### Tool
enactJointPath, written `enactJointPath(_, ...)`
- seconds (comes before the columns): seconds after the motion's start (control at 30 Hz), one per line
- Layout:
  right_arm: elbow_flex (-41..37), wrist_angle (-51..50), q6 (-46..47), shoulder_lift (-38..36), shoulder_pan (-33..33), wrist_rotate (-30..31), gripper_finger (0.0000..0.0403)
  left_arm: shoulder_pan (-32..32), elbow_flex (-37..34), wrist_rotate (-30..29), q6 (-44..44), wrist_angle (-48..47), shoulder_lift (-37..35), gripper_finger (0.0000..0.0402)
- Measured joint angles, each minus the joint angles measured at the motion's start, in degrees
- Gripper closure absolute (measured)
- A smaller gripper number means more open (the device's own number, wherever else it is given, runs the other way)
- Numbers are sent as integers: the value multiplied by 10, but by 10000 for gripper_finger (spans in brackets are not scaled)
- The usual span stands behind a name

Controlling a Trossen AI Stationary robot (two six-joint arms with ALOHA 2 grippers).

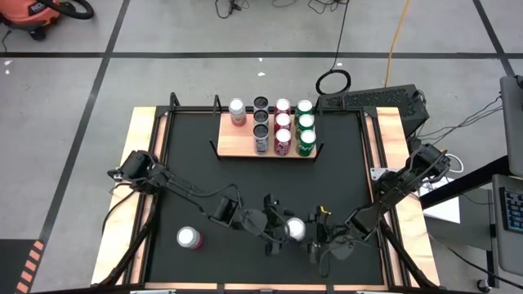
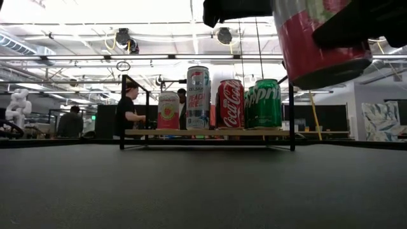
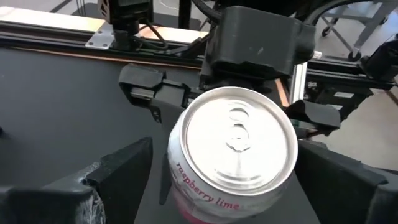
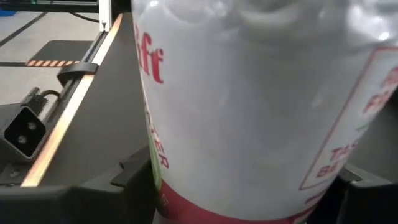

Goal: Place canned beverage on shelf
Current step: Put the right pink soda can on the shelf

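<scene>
A white can with a red band at its bottom (image 1: pixel 294 229) (image 3: pixel 231 146) hangs above the black mat near its front edge, between my two grippers. My right gripper (image 1: pixel 315 237) (image 4: pixel 242 186) is shut on it. My left gripper (image 1: pixel 276 227) is open, and its fingers (image 3: pixel 118 171) stand on either side of the can's upper part. The wooden shelf (image 1: pixel 237 149) (image 2: pixel 210 132) stands at the far middle of the mat with several cans upright on it. One more can (image 1: pixel 189 238) stands on the mat at the front left. My right gripper pinches the can's lower body, just above the red band (image 4: pixel 186 205), between its two fingers (image 4: pixel 134 174). The fingers come nearly level from the table's right side and lie across the can. The can is lifted clear of the mat (image 2: pixel 321 48), slightly tilted, top up.
Wooden strips (image 1: pixel 140 171) edge the mat on the left and right. Dark equipment with cables (image 1: pixel 372 102) sits at the far right corner. Bare mat (image 1: pixel 270 184) lies between the grippers and the shelf. People (image 2: pixel 130 108) stand in the room beyond the table.
</scene>
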Motion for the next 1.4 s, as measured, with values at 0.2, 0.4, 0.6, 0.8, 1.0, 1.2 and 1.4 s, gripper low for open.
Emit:
enactJointPath(0.2, 0, 0, -2, 0, -9, -2, 138, 0, 0, -1, 4, -11, 1, 31)
enactJointPath(0.4, 0, 0, -1, 0, -16, -15, 138, 0, 0, 4, 4, -9, 1, 35)
enactJointPath(0.6, 0, 0, 0, 0, -16, -16, 138, 0, 0, 8, 4, -8, 1, 65)
enactJointPath(0.8, 0, 1, 1, 0, -16, -16, 137, 0, 0, 8, 6, -9, 1, 104)
enactJointPath(1.0, 0, 0, 7, 0, -16, -16, 137, 0, 0, 9, 5, -9, 1, 122)
enactJointPath(1.2, 0, 1, 9, 0, -16, -16, 109, -1, -1, 10, 5, -7, 1, 124)
enactJointPath(1.4, 1, 1, 5, -1, -15, -14, 56, -6, -1, 10, 4, -8, 0, 126)
